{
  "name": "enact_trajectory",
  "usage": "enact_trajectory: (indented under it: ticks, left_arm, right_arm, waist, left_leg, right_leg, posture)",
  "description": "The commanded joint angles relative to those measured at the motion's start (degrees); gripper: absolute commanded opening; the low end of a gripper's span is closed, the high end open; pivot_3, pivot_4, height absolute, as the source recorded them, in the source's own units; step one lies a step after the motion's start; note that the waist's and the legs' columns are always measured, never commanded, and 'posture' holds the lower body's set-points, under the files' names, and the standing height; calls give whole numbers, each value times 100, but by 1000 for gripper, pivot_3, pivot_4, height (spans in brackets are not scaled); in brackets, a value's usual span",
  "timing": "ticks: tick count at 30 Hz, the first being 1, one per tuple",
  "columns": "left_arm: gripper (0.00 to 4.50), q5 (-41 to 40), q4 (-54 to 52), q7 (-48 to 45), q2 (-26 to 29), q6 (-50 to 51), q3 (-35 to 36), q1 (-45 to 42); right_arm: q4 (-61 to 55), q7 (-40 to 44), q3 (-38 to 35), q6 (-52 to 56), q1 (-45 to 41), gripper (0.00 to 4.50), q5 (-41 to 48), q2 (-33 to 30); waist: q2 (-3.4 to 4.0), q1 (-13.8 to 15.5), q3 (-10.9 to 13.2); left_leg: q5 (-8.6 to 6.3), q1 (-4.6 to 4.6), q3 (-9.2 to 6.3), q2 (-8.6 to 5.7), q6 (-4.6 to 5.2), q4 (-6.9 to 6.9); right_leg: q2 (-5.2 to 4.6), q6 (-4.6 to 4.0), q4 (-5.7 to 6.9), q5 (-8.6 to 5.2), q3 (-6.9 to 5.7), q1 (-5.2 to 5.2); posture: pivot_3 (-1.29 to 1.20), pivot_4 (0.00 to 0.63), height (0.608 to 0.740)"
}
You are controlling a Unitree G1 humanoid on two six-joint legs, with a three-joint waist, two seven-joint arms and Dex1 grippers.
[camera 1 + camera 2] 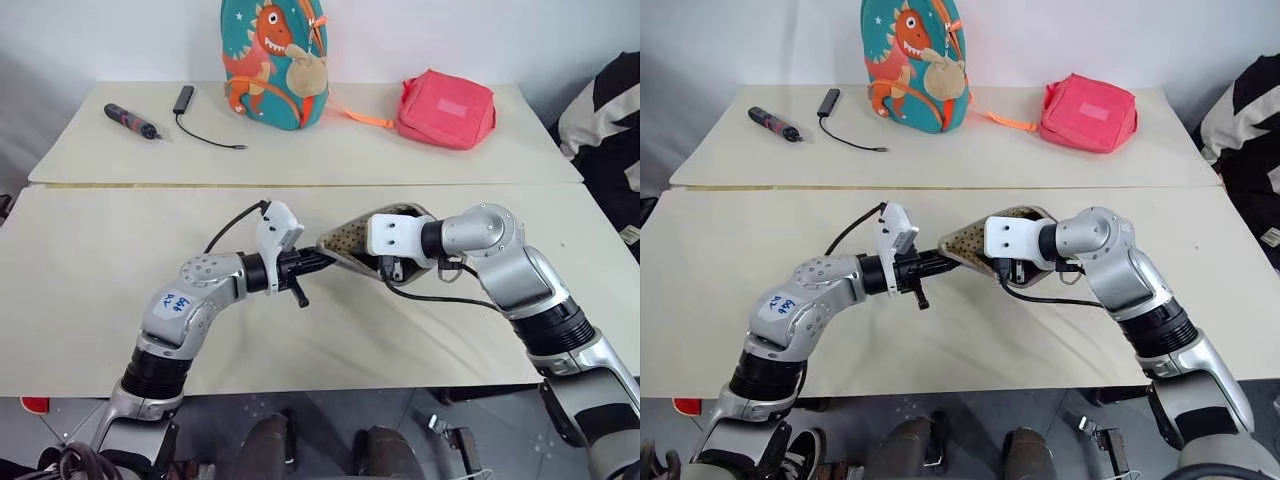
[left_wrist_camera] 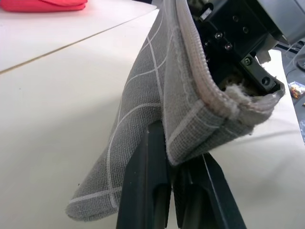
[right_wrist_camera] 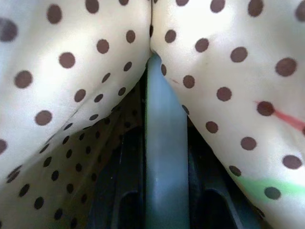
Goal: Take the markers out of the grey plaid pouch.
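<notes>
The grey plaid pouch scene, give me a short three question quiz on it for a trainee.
1. True or false: the left gripper is shut on a corner of the grey plaid pouch.
2. Where is the right gripper? A) on the pink bag B) inside the pouch's open mouth C) on the backpack
3. What pattern does the pouch lining show in the right wrist view?

Key: 1 true. 2 B. 3 dark dots on a cream ground, with a red and a green streak.
</notes>
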Motion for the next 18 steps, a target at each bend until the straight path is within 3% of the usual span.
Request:
enact_trajectory:
  ticks: [1, 4, 12, 18]
  left_arm:
    - [0, 200, 57, 310, -27, 79, 90, 26]
    - [0, 103, -50, 358, -135, 218, 77, 21]
    - [0, 157, -264, 463, -233, 313, -103, 166]
    - [0, 127, -229, 394, -167, 334, 4, 153]
  right_arm:
    - [-310, -17, 75, -287, -133, 599, -60, -2]
    - [-182, -11, 174, -228, -81, 599, -231, -87]
    - [-163, -24, 364, -262, 161, 3337, -361, -25]
    - [-2, -129, 331, -333, 112, 3337, -424, -37]
  waist:
    - [0, -2, 0]
    - [0, -3, 0]
    - [0, -7, 0]
    - [0, -7, 0]
  left_leg:
    - [0, 0, 0, 0, 0, 0]
    - [0, 1, 0, 0, 0, 0]
    - [0, 0, 0, 0, 0, -1]
    - [0, 2, 0, 0, 0, 0]
  right_leg:
    - [0, 0, 0, 0, 0, 0]
    - [0, 0, -1, 0, 0, 0]
    - [0, 0, -2, 0, 0, 0]
    - [0, 0, -14, 0, 0, 1]
  posture:
    - [0, 150, 740]
    - [0, 150, 740]
    - [0, 150, 740]
    - [0, 150, 740]
